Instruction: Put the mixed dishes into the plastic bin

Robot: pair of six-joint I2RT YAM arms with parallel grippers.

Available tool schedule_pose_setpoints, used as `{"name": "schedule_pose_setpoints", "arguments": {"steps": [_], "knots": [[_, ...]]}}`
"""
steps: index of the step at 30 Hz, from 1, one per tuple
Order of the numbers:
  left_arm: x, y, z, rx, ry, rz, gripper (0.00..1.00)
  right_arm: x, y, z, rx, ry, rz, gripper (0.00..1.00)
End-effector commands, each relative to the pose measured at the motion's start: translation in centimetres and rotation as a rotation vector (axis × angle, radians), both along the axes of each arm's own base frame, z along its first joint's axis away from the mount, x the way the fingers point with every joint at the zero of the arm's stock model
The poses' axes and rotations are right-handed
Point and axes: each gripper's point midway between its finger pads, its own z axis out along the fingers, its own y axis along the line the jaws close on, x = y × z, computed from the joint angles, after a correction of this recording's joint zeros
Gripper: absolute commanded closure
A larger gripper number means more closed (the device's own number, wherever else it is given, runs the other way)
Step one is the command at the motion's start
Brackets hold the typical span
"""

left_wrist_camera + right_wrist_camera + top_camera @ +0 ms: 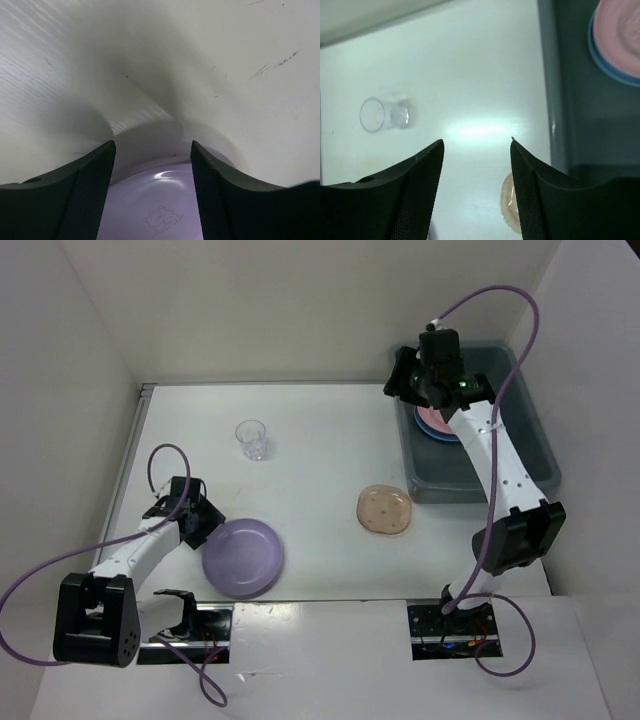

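Landmark: large rectangular grey-blue plastic bin (450,465), on the white table (330,430).
Inside bin: round pink plastic plate (432,422) stacked on a round blue plastic plate (594,52), in the bin's left half.
Left gripper (153,147): jaws apart, nothing clamped; the rim of the round purple plastic plate (243,558) shows in the gap below them.
Purple plate: flat, well left of the bin and nearer the arm bases; round, so no long axis; left arm is nearer.
Right gripper (476,142): jaws apart, empty, over the bin's far-left corner.
Outside bin: brownish translucent squarish plate (385,510) just off the bin's near-left corner, right arm nearer; small clear cup (252,438) well left of the bin.
Judgement: the coming move turns on the left jaws closing on the purple rim.
Markings: 1 faint bear-like outline (162,220) on the purple plate; no legible writing.
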Motion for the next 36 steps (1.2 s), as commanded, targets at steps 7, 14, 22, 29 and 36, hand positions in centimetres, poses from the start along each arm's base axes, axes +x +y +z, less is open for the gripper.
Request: {"name": "schedule_pose_setpoints", "arguments": {"steps": [7,14,22,29,36], "knots": [[-0.9,-1.2,0.9,-0.057,0.039,-0.052,0.28,-1.8,0.2,-3.7,-0.015,0.067,0.030,0.39],[2.3,-2.6,4.8,-0.126,-0.078,-0.083,0.20,-3.5,2.9,-6.1,-0.021,0.121,0.128,0.39],[0.6,-2.2,4.4,-0.078,0.007,-0.122,0.20,-4.5,3.6,-6.8,-0.026,0.136,0.151,0.39],[0.0,-2.9,3.3,-0.100,0.056,-0.153,0.20,-6.2,5.3,-7.0,0.013,0.172,0.259,0.39],[1.0,-3.0,3.3,-0.104,0.018,-0.147,0.20,-16.3,15.5,-13.4,-0.053,0.348,0.703,0.40]]}}
